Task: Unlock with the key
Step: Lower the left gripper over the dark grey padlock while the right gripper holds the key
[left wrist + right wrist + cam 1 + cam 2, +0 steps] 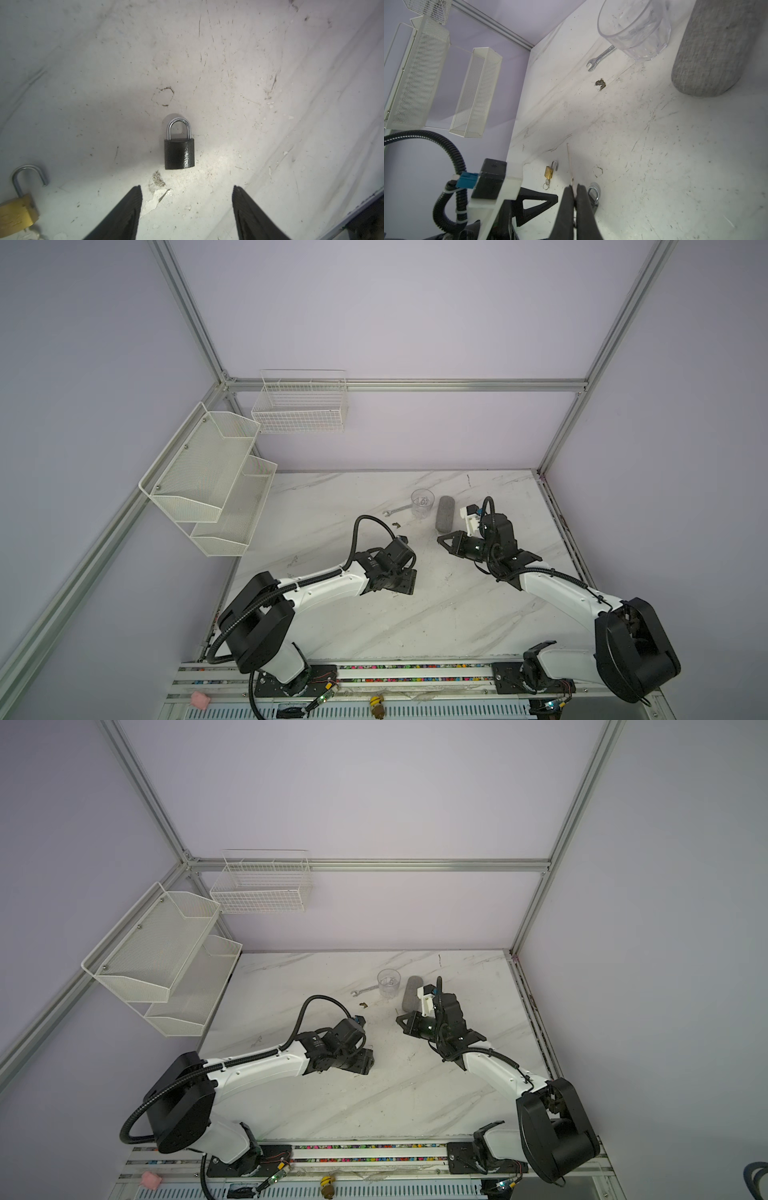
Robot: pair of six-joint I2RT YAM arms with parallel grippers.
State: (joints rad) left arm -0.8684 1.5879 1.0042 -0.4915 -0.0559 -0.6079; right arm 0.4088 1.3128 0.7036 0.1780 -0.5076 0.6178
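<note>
An edge crops the brass padlock (15, 212); the right end effector (575, 186) half-hides the black padlock (594, 206)

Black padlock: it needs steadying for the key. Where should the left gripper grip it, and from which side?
I'd grip the black padlock by its body, across the straight side edges, from above: it lies flat, centred before the open left gripper.

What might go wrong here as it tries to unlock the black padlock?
The black padlock lies loose and flat ahead of the open left jaws; closing on it may just push it away. The brass padlock, already open, lies close by and might get bumped. Only a thin sliver shows past the shut right jaws; if that is the key, it could slip.
</note>
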